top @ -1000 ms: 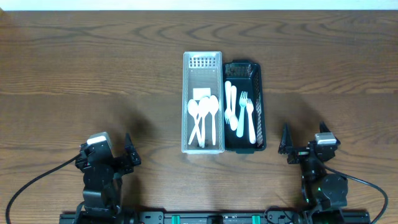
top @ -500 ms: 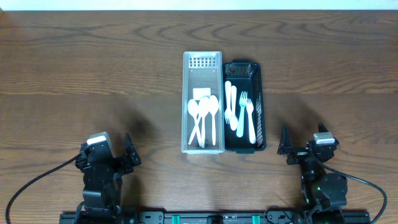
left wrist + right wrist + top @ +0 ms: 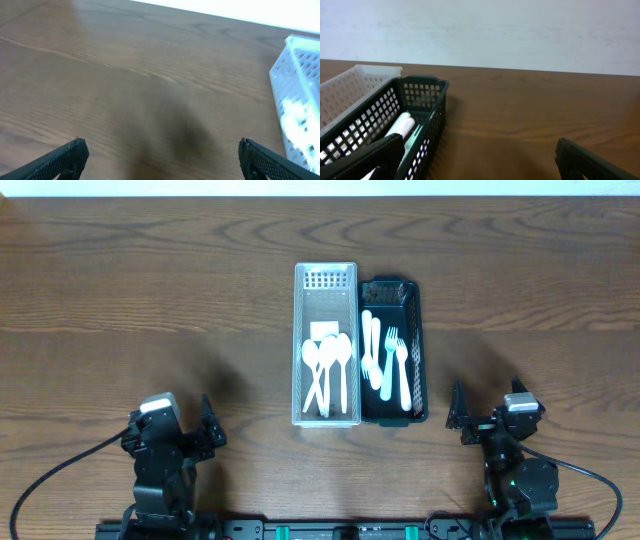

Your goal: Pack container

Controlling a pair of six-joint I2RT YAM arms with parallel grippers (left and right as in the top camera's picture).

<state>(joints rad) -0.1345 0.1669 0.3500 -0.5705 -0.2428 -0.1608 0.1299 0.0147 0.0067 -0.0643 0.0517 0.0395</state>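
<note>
The white basket (image 3: 326, 280) sits mid-counter, and nothing in it has moved over the last second. The spoons (image 3: 327, 362) lie just as they did, bowls at the far end and handles crossing. The black basket (image 3: 416, 350) touches its right side, and the forks (image 3: 396, 360) inside are equally undisturbed. The only change is a slight settling of the right arm, near and to the right of the white basket. That suggests the packing is done or paused, since every piece in view already lies in a basket.

Both baskets are long, narrow plastic troughs with lattice walls. One is milky and translucent, the other dark and matte. The cutlery is smooth white plastic, a few pieces faintly bluish, with a small white slip just beyond the spoon bowls.

The left pincer (image 3: 160, 155), near and to the left of the white basket, has its tips wide apart and holds nothing. The right pincer (image 3: 475, 150) is likewise spread and empty. The counter (image 3: 150, 300) is brown wood-grain with a dull sheen
</note>
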